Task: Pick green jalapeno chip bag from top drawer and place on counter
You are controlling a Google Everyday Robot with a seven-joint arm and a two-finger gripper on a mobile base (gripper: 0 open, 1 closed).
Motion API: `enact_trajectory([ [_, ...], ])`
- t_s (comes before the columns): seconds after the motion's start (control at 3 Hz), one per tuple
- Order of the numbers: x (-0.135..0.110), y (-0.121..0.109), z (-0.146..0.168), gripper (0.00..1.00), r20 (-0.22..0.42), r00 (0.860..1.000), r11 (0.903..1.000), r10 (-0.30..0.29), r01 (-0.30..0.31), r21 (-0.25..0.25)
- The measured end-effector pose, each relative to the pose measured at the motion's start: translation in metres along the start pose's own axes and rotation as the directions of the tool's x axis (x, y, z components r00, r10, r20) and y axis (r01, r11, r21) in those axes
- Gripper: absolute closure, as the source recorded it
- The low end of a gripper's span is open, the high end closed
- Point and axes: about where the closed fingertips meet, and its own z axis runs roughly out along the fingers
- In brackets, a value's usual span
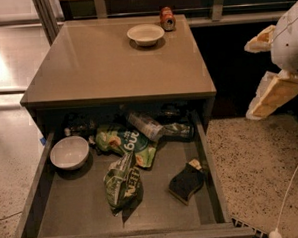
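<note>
Hand (252,80) spread wide, empty — right of counter (111,68), green jalapeno chip bag (123,182) in top drawer (73,210).

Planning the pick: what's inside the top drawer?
The top drawer holds the green jalapeno chip bag, lime-green bag, white bowl, sponge, bottle. Its back, under the counter, is too dark. The gripper hangs to the right.

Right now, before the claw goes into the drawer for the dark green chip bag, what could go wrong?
Claw hangs right of the counter, outside the drawer.
1. The dark green bag lies against a brighter green bag: it might grab the wrong one or drag both.
2. A sponge lies just right of the bag, where the claw may bump it.
</note>
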Motion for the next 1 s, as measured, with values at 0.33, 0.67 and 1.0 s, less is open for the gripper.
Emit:
enact_trajectory([
  [0.33,0.0000,0.0000,0.0000,0.00,0.000,1.000,1.0000,0.000,0.000,0.000],
  [0.67,-0.0007,0.0004,-0.0003,0.00,0.007,1.000,1.0000,-0.003,0.004,-0.001],
  [1.0,-0.0047,0.0052,0.0030,0.00,0.054,0.998,0.9995,-0.025,0.026,-0.019],
])
